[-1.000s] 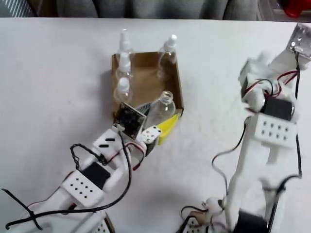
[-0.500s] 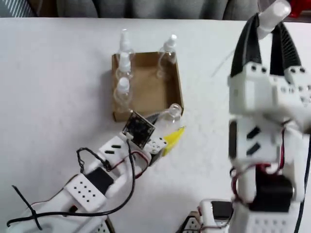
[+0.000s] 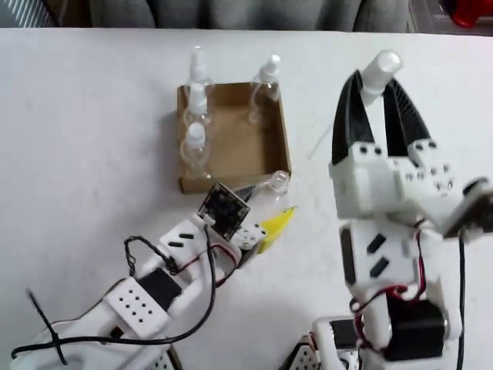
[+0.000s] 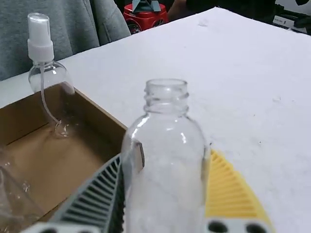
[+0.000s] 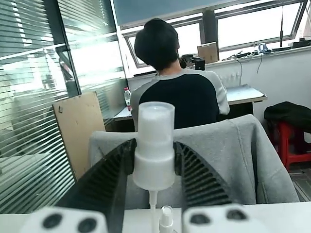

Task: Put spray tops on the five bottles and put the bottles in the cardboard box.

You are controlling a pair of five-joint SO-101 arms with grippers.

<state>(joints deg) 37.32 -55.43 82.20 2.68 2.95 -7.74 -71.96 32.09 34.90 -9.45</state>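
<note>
The cardboard box (image 3: 231, 146) sits mid-table with several capped bottles (image 3: 198, 100) standing in it. My left gripper (image 3: 269, 199) is shut on an uncapped clear bottle (image 3: 276, 183), held upright just outside the box's near right corner. In the left wrist view that bottle (image 4: 165, 145) stands between the grey finger (image 4: 92, 194) and the yellow finger (image 4: 231, 189), with the box (image 4: 58, 160) behind it. My right gripper (image 3: 376, 81) is raised high to the right of the box, shut on a white spray top (image 3: 381, 68). The right wrist view shows the spray top (image 5: 154, 145), its thin tube hanging below.
White table (image 3: 92, 139) lies open left of the box and between the box and the right arm. Cables (image 3: 162, 254) trail along the left arm near the front edge. A capped bottle (image 4: 43, 73) stands at the box's far corner.
The left gripper drew the uncapped bottle back out of the box toward the front. The right arm rose from the right side with the spray top and shifted left toward the box.
</note>
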